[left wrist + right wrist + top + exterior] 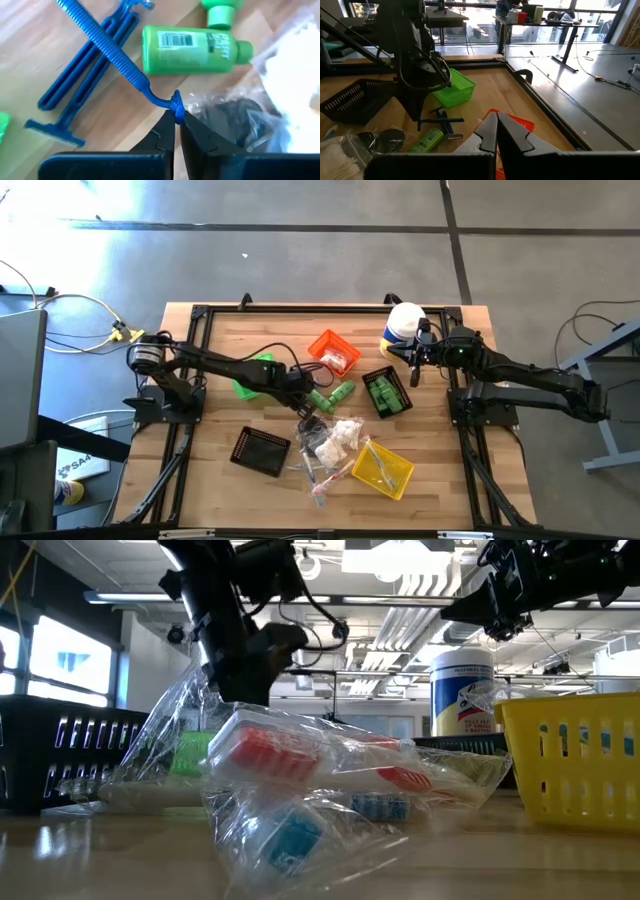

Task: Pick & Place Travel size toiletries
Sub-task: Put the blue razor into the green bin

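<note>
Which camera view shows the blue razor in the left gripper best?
The left wrist view: the left gripper is shut on the blue razor. The right wrist view shows it small; the high and low views do not show it clearly.

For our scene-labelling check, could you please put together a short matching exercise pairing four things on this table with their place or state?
Things:
1. left pincer
2. right pincer
3. green bottle
4. yellow bin

Place or state:
A. lying on its side on the wood
B. shut on nothing, raised near the white canister
C. at the table's front, right of the packet pile
D. shut on the blue razor

Pairs: 1-D, 2-B, 3-A, 4-C
</note>
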`<action>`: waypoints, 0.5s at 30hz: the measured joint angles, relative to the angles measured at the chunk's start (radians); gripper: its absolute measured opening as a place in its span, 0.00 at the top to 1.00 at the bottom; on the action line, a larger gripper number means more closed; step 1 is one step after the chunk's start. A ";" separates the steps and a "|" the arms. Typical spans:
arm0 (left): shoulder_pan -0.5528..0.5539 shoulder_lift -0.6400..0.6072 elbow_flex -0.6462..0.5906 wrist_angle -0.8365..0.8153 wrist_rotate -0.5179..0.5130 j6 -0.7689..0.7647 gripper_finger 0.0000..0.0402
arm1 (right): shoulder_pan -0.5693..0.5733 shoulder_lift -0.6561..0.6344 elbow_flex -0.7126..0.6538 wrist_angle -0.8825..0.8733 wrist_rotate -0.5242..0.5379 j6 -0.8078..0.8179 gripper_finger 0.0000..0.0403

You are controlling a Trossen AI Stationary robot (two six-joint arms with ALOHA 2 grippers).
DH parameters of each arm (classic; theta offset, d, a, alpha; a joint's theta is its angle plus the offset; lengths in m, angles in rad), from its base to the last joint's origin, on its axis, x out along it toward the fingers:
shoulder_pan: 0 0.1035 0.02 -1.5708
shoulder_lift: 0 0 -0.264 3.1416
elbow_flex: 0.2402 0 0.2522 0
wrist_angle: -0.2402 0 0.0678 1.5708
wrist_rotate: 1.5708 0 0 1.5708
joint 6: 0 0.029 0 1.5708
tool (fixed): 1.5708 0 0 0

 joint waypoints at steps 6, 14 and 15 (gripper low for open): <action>0.000 -0.023 0.091 -0.079 0.020 0.076 0.99 | 0.000 0.000 0.000 -0.002 0.000 0.000 0.99; 0.000 -0.030 0.277 -0.433 0.013 0.123 0.98 | 0.000 0.000 0.000 -0.005 0.000 0.000 0.99; 0.000 -0.032 0.296 -0.478 0.012 0.129 0.98 | 0.000 0.000 0.000 -0.005 0.000 0.000 0.99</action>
